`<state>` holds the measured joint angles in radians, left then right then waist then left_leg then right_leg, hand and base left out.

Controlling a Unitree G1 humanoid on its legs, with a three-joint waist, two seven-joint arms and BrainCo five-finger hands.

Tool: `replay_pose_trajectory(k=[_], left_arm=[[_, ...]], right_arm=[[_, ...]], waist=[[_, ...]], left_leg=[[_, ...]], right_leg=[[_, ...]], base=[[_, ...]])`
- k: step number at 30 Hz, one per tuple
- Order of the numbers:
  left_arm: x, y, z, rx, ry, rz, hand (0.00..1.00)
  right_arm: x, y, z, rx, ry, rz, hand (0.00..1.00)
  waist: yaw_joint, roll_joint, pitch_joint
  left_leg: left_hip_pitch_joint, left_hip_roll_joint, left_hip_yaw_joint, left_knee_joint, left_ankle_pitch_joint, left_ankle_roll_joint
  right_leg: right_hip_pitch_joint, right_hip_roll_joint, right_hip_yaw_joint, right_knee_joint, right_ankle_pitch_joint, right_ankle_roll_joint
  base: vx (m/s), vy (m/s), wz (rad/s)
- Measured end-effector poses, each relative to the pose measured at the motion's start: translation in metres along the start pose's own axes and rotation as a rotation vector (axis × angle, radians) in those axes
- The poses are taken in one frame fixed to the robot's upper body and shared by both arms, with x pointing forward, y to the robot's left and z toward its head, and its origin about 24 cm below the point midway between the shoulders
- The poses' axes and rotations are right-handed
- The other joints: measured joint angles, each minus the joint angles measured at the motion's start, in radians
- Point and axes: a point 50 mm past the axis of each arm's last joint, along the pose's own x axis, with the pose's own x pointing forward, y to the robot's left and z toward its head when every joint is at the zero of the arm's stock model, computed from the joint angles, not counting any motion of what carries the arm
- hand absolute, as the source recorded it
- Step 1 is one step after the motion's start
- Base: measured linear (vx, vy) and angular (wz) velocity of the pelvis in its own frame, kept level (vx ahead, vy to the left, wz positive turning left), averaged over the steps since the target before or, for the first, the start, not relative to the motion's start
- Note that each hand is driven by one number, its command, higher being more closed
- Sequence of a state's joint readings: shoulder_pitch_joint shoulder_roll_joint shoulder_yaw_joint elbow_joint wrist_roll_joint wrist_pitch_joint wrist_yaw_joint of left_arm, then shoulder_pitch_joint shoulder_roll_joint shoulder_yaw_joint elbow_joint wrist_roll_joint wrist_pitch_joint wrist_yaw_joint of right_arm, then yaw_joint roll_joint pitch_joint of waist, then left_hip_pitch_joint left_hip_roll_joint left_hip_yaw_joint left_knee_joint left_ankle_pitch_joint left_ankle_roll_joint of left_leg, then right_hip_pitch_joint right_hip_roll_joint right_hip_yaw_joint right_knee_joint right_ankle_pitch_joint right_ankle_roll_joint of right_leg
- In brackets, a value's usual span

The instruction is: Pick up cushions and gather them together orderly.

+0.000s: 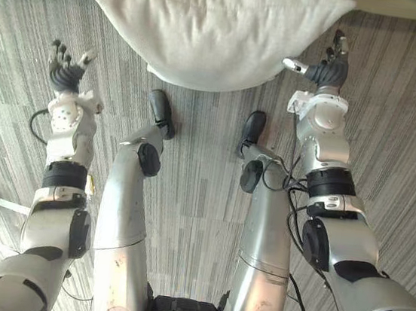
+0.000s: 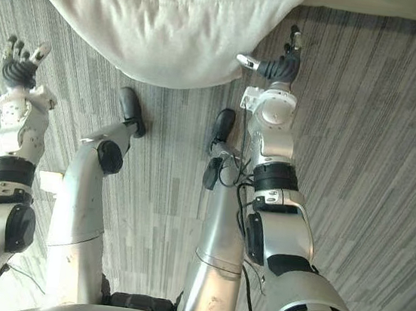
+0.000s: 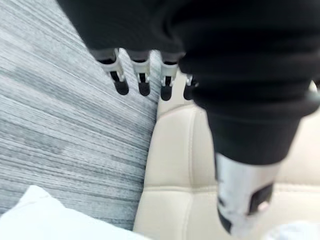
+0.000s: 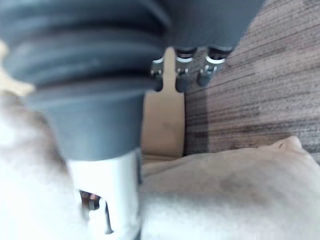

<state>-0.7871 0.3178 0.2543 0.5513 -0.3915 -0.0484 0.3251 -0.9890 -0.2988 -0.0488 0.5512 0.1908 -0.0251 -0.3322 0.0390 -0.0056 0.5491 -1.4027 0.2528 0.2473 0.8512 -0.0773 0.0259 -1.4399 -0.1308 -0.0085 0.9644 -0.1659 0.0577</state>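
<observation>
While your left hand and right hand are hovering spread and empty, you're aiming to clamp the cushion sides evenly.

White cushion jutting out over sofa edge

Cushion: off-white cloth, matt, fine weave, soft creases, stitched seam lines across the face. Floor: grey carpet, matt, streaky low pile, rough-looking. Sofa: cream leather-like upholstery, smooth, slight sheen, stitched seams betw. panels. Left hand & right hand: fingers silver, metal-look, semi-gloss; tips dark, matt, rubber-like. Backs & wrists under a dark ribbed cover, matt, pliable-looking.
</observation>
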Motion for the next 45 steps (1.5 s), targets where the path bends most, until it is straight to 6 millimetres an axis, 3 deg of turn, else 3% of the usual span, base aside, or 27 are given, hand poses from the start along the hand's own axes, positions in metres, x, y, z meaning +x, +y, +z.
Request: replay_pose_trajectory(k=[6,8,13,21,30,36,40,43,44,45], left_arm=[[-0.012,-0.055,0.010,-0.019,-0.057,-0.086,1.00],[-0.017,-0.075,0.016,-0.005,-0.094,-0.108,1.00],[-0.024,-0.100,0.030,-0.015,-0.146,-0.120,1.00],[-0.019,-0.092,0.041,0.061,-0.203,-0.068,1.00],[-0.030,-0.103,0.058,0.008,-0.272,-0.123,1.00],[-0.053,-0.090,0.049,-0.017,-0.293,-0.131,1.00],[-0.070,-0.078,0.033,-0.020,-0.267,-0.124,1.00],[-0.094,-0.070,0.012,0.001,-0.221,-0.137,1.00],[-0.106,-0.062,-0.005,0.021,-0.167,-0.131,1.00],[-0.113,-0.057,-0.013,0.036,-0.139,-0.130,1.00]], right_arm=[[-0.008,0.044,0.030,0.135,-0.086,0.037,1.00],[-0.013,0.054,0.036,0.172,-0.109,0.039,1.00],[-0.021,0.066,0.047,0.221,-0.154,0.064,1.00],[-0.025,0.067,0.054,0.303,-0.179,0.053,1.00],[-0.036,0.065,0.067,0.404,-0.243,0.068,1.00],[-0.058,0.065,0.048,0.417,-0.215,0.094,1.00],[-0.075,0.060,0.034,0.372,-0.206,0.119,1.00],[-0.096,0.050,0.010,0.347,-0.146,0.105,1.00],[-0.110,0.045,-0.009,0.331,-0.086,0.100,1.00],[-0.118,0.042,-0.019,0.318,-0.049,0.100,1.00]], waist=[[-0.004,0.001,0.000],[-0.006,0.001,0.000],[-0.014,0.001,0.000],[-0.015,0.001,0.000],[-0.021,0.001,-0.002],[-0.034,0.002,-0.003],[-0.036,0.001,-0.005],[-0.029,-0.002,-0.014],[-0.028,-0.001,-0.096],[-0.028,-0.001,-0.138]], left_leg=[[-0.039,0.005,0.001,0.010,0.007,0.001],[-0.051,0.008,0.001,0.010,0.010,-0.003],[-0.063,0.018,-0.004,0.009,0.015,-0.010],[-0.088,0.028,-0.021,0.005,0.028,-0.021],[-0.065,0.042,-0.026,0.000,0.036,-0.025],[0.053,0.055,-0.026,-0.046,0.033,-0.041],[0.188,0.056,-0.020,-0.102,0.031,-0.049],[0.343,0.058,-0.004,-0.132,0.016,-0.061],[0.345,0.059,-0.002,-0.133,0.000,-0.063],[0.357,0.060,0.000,-0.132,-0.007,-0.070]], right_leg=[[-0.052,0.006,0.008,0.021,0.003,-0.007],[-0.067,0.011,0.009,0.026,0.003,-0.007],[-0.081,0.021,0.003,0.028,0.005,-0.011],[-0.098,0.034,-0.010,0.023,0.012,-0.024],[-0.068,0.049,-0.020,0.005,0.025,-0.038],[0.058,0.070,-0.032,-0.066,0.036,-0.035],[0.197,0.081,-0.036,-0.132,0.041,-0.036],[0.352,0.086,-0.040,-0.184,0.041,-0.042],[0.357,0.087,-0.040,-0.194,0.032,-0.039],[0.370,0.088,-0.040,-0.200,0.025,-0.038]], base=[[-0.02,-0.003,-0.01],[-0.03,-0.009,-0.04],[-0.03,-0.012,-0.04],[-0.04,-0.019,-0.02],[-0.04,-0.023,-0.06],[-0.03,-0.027,-0.13],[-0.01,-0.043,-0.10],[0.06,-0.042,-0.09],[0.13,-0.032,-0.14],[0.11,-0.007,-0.11]])
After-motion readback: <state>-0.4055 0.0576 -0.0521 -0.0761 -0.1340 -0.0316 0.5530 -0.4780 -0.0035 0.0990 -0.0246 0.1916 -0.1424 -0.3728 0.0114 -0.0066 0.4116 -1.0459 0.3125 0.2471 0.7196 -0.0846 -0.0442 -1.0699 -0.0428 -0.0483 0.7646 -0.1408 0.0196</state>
